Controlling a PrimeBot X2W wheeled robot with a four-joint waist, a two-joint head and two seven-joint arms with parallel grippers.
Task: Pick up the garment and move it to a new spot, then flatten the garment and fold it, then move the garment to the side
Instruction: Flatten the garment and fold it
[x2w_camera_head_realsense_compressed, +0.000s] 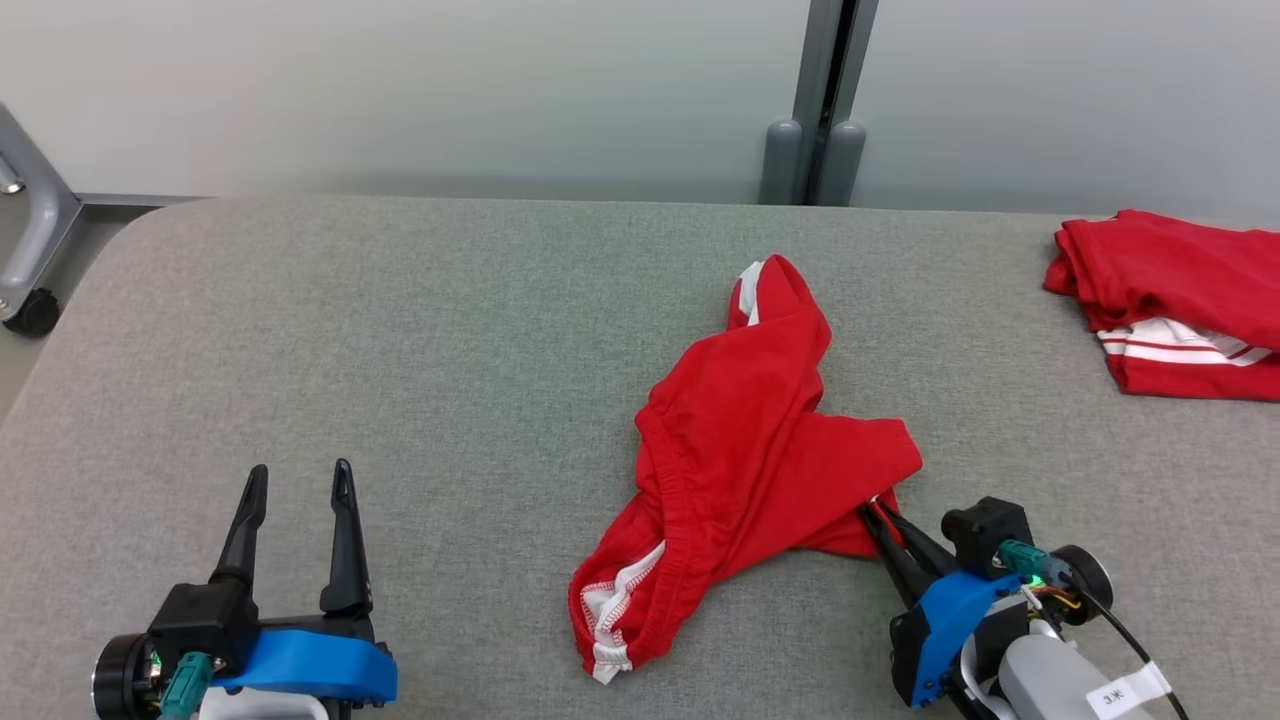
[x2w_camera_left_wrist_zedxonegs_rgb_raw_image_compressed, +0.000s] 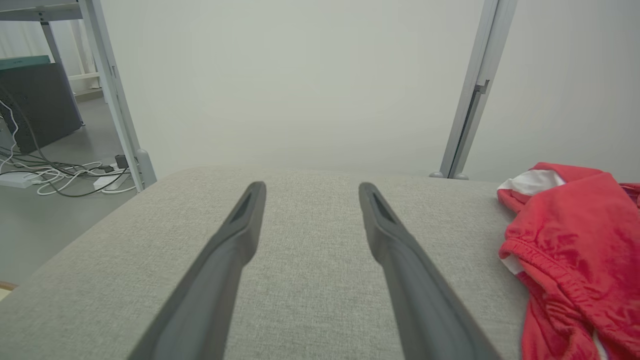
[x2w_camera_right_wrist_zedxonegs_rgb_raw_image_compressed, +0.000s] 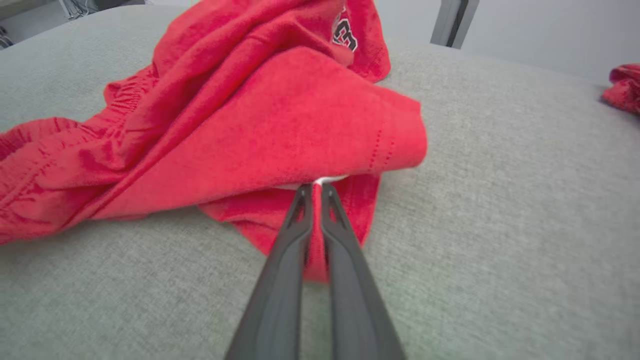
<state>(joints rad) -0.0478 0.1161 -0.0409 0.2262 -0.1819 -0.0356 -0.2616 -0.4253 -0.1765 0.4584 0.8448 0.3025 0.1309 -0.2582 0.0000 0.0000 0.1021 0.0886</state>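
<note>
Where the right hand meets the garment, its two fingers are pressed together on the hem at the garment's 5 o'clock edge, and a white strip shows at their tips. A white tag on that forearm bears marks too small to read. The left hand, at 8 o'clock, has its fingers spread apart over bare tabletop. The garment lies crumpled at mid-tabletop. Its printed emblem is cut by a fold and illegible. At 2 o'clock, a second red garment lies folded, cut off at the head view's right margin.
</note>
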